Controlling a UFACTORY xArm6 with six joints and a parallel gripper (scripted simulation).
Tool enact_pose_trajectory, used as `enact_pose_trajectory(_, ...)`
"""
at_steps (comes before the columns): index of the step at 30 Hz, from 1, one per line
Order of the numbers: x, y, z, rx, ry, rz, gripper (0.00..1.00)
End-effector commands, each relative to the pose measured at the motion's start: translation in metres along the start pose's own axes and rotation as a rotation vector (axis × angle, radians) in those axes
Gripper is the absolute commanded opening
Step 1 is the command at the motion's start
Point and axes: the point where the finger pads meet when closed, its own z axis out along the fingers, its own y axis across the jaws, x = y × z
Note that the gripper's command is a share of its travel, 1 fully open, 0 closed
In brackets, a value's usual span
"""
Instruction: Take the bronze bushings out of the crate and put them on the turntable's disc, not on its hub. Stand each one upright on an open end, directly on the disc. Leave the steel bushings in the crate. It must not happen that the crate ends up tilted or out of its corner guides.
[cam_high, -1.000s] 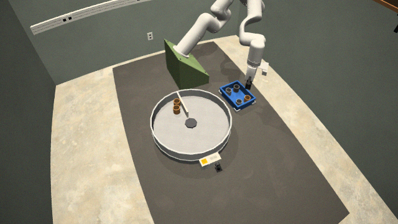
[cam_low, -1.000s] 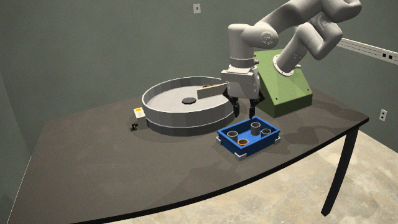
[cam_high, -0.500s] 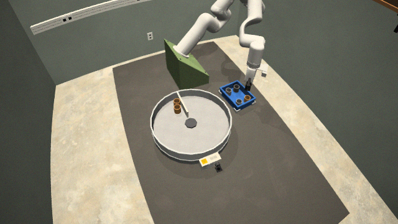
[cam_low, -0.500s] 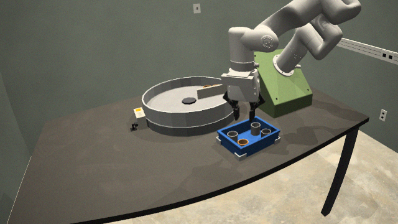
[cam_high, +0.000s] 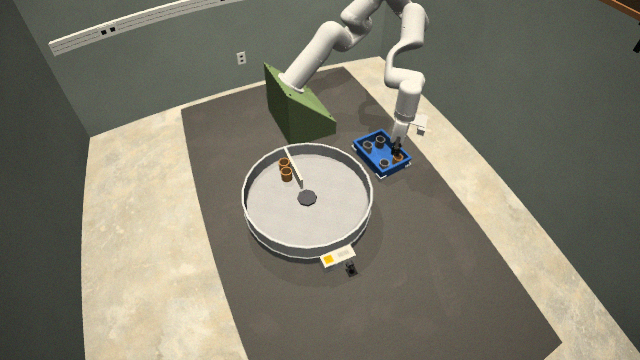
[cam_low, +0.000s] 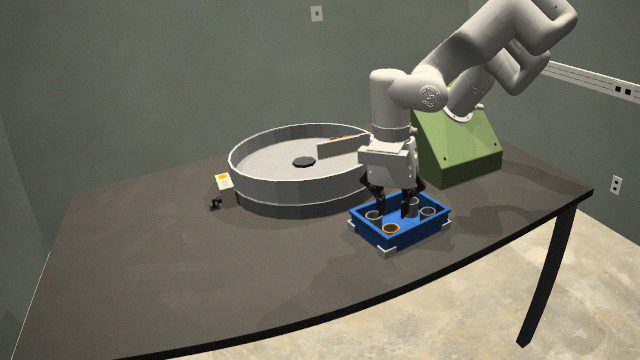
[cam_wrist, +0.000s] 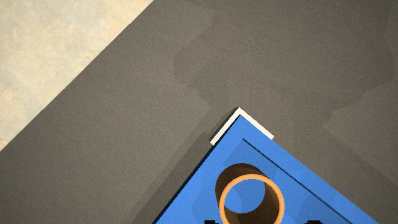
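Over the blue crate (cam_low: 418, 233), at about two o'clock from the turntable (cam_high: 260, 235), my gripper (cam_low: 395, 201) hangs with its jaws roughly half open and nothing between them, fingertips just above the rim. The last bronze bushing (cam_low: 390, 228) stands upright in the corner nearest the table edge, just ahead of my fingertips; my wrist view shows its orange rim (cam_wrist: 251, 200) from above. Three steel bushings (cam_high: 368, 146) fill the other corners. Two bronze bushings (cam_high: 285, 173) already stand on the disc (cam_high: 320, 225) at eleven o'clock from the hub (cam_high: 306, 197), beside the divider (cam_high: 295, 167).
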Motion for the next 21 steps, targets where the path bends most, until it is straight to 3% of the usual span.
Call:
enact_pose_trajectory(1,0.0023,0.001,0.0107,-0.002,0.005,-0.002,0.48)
enact_pose_trajectory(21,0.0023,0.001,0.0139,-0.002,0.005,-0.002,0.48)
